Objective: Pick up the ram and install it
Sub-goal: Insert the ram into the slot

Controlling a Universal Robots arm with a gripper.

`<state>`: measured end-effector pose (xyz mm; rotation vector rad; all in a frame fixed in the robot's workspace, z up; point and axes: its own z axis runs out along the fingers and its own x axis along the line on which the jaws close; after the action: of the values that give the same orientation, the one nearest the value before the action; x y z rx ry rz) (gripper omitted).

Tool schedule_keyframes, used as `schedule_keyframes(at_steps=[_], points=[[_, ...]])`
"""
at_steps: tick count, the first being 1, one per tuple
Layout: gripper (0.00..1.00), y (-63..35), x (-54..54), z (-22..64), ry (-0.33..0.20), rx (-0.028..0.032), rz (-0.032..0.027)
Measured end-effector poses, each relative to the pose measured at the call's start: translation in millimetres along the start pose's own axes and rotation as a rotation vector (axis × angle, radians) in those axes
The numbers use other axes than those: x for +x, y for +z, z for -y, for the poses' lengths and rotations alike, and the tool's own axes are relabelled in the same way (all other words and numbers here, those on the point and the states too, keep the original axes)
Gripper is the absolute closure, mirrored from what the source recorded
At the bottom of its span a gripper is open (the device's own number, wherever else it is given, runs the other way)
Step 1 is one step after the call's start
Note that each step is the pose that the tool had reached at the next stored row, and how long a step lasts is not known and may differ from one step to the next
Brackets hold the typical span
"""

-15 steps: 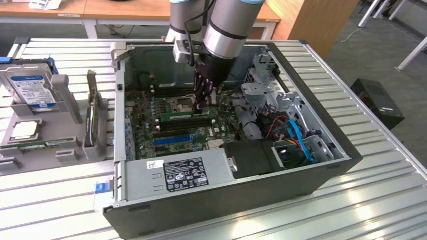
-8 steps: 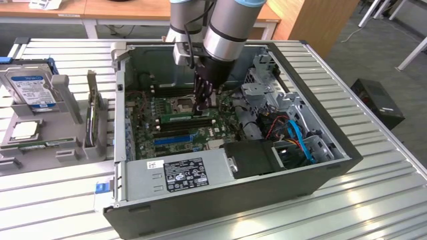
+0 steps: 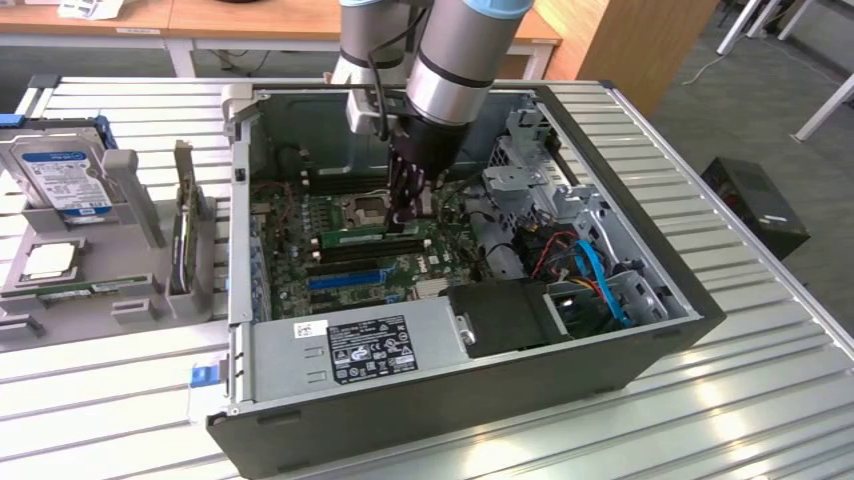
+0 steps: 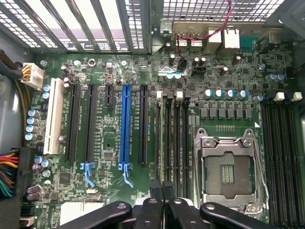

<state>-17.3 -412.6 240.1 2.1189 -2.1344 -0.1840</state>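
Observation:
The ram (image 3: 371, 238) is a thin green stick standing on edge in a memory slot on the motherboard (image 3: 287, 270) inside the open computer case (image 3: 667, 335). My gripper (image 3: 415, 210) has reached down into the case and hangs at the end of the stick toward the exterior view's right, fingers shut together. I cannot tell whether the tips touch the stick. In the wrist view my gripper (image 4: 162, 187) points at the near end of the black memory slots (image 4: 172, 138), beside the empty CPU socket (image 4: 224, 174).
A blue expansion slot (image 4: 126, 126) and black slots lie beside the memory slots. The power supply (image 3: 367, 345), drive cage (image 3: 534, 190) and blue cables (image 3: 597, 270) crowd the case. On the exterior view's left, a holder carries a hard drive (image 3: 60, 175) and a CPU (image 3: 47, 260).

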Motion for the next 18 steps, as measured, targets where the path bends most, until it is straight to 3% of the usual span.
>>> schedule_keyframes(at_steps=[18], points=[[0.88,3.6,0.0,0.6,-0.001,-0.0001,-0.0003]])
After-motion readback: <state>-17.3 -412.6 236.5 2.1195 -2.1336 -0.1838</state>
